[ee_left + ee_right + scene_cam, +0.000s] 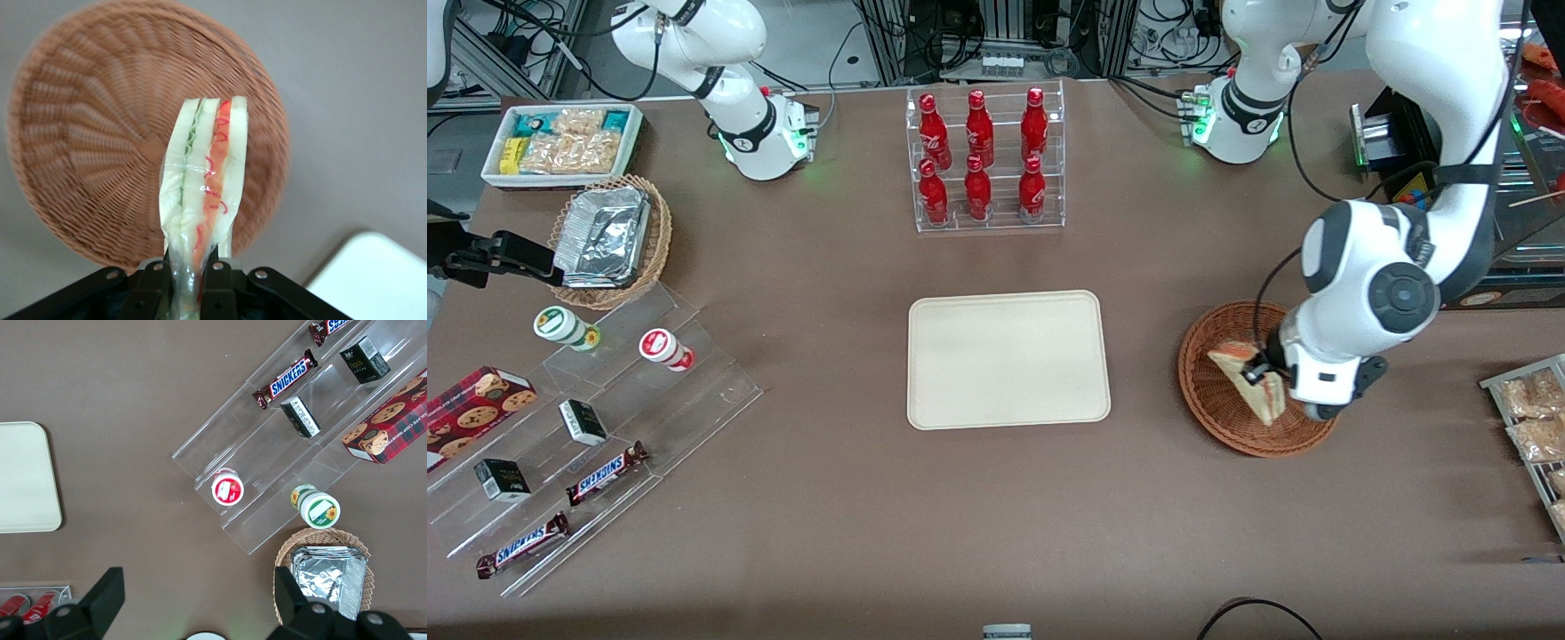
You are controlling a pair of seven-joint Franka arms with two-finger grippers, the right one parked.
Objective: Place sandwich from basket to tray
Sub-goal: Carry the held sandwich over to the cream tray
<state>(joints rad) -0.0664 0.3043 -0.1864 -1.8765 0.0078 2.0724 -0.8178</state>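
Above the basket, toward the working arm's end of the counter: gripper, clamped on the sandwich, wedge lifted clear of the wicker. Step: carry. Next, judged: travel sideways to the bare tray, lower, release.

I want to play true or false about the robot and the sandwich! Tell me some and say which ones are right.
1. The end effector grips the clear-wrapped triangular sandwich. True.
2. The sandwich lies on the cream rectangular plastic tray. False: nothing lies on the tray.
3. The sandwich is above the round reddish-brown wicker basket. True.
4. The clear plastic rack holds green bottles. False: they are red.
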